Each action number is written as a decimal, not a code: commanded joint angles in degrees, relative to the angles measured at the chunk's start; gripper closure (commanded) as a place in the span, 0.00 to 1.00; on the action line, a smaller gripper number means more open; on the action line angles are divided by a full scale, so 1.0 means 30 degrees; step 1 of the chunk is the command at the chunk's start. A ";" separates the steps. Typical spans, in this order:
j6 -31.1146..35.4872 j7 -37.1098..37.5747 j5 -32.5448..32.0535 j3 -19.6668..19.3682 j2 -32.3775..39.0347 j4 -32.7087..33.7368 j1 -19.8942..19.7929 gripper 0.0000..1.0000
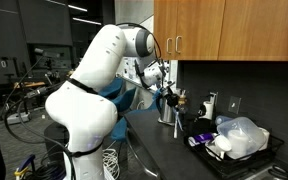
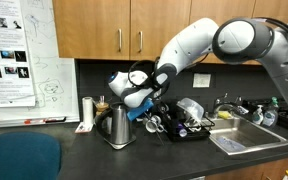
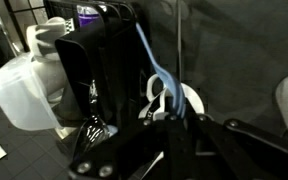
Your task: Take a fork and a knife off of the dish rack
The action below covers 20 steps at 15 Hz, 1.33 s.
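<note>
Dark desk (image 2: 79,150) under wooden cabinets (image 2: 94,30): end effector (image 2: 152,108) beside the dish rack (image 2: 189,134), pale blue utensil (image 3: 147,55) upright in its grip; jaws nearly closed.

I stand in a kitchenette set inside a lab or office. Wooden cabinets (image 2: 104,28) hang over a dark surface (image 2: 74,150) with a steel sink (image 2: 246,140) let into it. A loaded dish rack (image 2: 189,128) sits just beside the sink, with a metal kettle (image 2: 118,125) near it. Next to the cabinets the wall carries a whiteboard (image 2: 52,80) and printed posters (image 2: 4,55). In an exterior view, the space behind me opens onto a dim hall with strip lights (image 1: 79,8) and cluttered gear (image 1: 19,100).
</note>
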 commanded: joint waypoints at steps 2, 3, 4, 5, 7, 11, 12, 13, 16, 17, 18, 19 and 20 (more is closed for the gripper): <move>0.1284 -0.2633 0.2425 -0.0125 -0.0463 -0.1215 -0.0206 0.98; 0.1275 -0.3046 0.2892 -0.0221 -0.0502 -0.1399 -0.0162 0.98; 0.1293 -0.3377 0.3267 -0.0341 -0.0526 -0.1542 -0.0094 0.98; 0.1264 -0.3663 0.3596 -0.0465 -0.0512 -0.1636 -0.0038 0.98; 0.1194 -0.4152 0.4087 -0.0705 -0.0517 -0.1756 0.0076 0.98; 0.1127 -0.4912 0.4569 -0.1092 -0.0433 -0.1652 0.0212 0.98; 0.1093 -0.5059 0.4621 -0.1179 -0.0416 -0.1612 0.0257 0.98; 0.1084 -0.5121 0.4662 -0.1259 -0.0392 -0.1575 0.0298 0.67; 0.1084 -0.5283 0.4779 -0.1417 -0.0400 -0.1595 0.0364 0.55; 0.1099 -0.5293 0.4780 -0.1458 -0.0414 -0.1623 0.0380 0.50; 0.1097 -0.5301 0.4771 -0.1496 -0.0420 -0.1651 0.0399 0.42; 0.1137 -0.5269 0.4763 -0.1523 -0.0441 -0.1703 0.0405 0.36; 0.1152 -0.5258 0.4770 -0.1534 -0.0461 -0.1741 0.0409 0.30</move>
